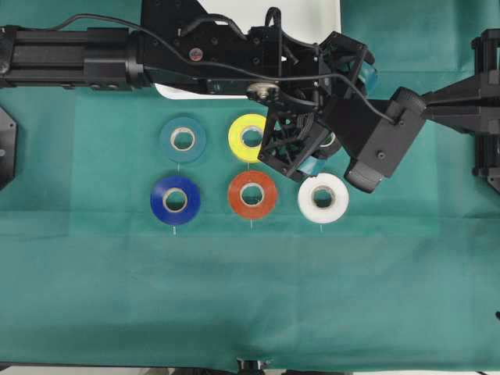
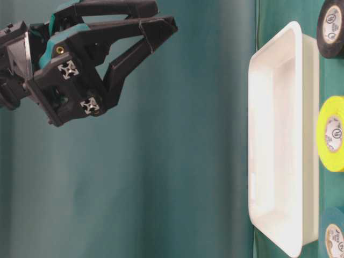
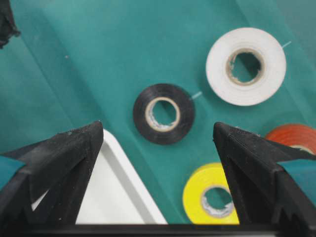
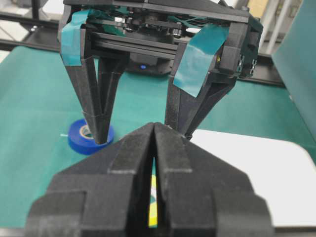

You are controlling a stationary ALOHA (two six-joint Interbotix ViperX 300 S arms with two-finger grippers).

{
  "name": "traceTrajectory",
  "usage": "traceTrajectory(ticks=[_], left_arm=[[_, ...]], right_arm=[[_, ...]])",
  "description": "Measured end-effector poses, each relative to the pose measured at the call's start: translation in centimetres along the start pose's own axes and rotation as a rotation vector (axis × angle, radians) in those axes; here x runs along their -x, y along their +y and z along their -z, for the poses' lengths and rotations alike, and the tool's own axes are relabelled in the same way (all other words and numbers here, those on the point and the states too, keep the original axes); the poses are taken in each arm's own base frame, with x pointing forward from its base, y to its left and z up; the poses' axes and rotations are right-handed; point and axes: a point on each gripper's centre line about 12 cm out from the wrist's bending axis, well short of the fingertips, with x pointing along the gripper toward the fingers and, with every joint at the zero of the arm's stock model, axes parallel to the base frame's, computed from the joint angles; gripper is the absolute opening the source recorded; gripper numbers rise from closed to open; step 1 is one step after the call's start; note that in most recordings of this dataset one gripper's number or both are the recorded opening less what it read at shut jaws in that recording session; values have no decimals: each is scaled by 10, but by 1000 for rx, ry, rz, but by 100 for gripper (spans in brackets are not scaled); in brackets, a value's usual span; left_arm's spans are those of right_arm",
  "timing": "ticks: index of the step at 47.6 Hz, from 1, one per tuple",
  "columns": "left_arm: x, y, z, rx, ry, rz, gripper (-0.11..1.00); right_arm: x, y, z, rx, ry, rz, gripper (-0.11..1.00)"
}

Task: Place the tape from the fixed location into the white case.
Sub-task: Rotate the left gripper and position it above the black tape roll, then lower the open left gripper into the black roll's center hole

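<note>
Green cloth covers the whole bench, and I take the white case point(image 3: 123, 192) as my landmark. Through the left wrist camera my left gripper point(image 3: 158, 143) hangs with its two fingers spread wide and nothing between them, framing the tape point(image 3: 164, 114), which lies flat on the cloth just off the case's corner. Beyond the tape, farther from the case, sits a white roll point(image 3: 246, 66); a yellow roll point(image 3: 211, 195) lies beside the case's long edge, with an orange roll point(image 3: 296, 137) just past it. My right gripper point(image 4: 154, 136) has its fingers pressed together on nothing, parked close to the left one above the bare cloth. Farthest from the case is the dark blue roll point(image 1: 175, 200). I judge the tape light, stiff and smooth-sided; I would straddle the ring across its outer wall, or pinch one wall through the core.
</note>
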Motion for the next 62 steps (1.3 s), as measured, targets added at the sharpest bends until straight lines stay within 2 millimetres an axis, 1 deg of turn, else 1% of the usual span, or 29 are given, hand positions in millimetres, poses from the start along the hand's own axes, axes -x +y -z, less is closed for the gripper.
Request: traceTrajectory(ticks=[18,24,45,55,62], left_arm=[[0,0,0,2,-1,-1,99],[-5,-2,2,-2,3,1,99],[-54,-20,31,-1,16,9,99],[-64,-21,37,-2,14,1,99],[-80,-19,47,8,44,11,99]], right_arm=[[0,0,0,-2,0,0,0],[0,0,0,-2,0,0,0],[0,0,0,-2,-2,0,0],[0,0,1,-2,3,0,0],[-1,0,1,-2,6,0,0]])
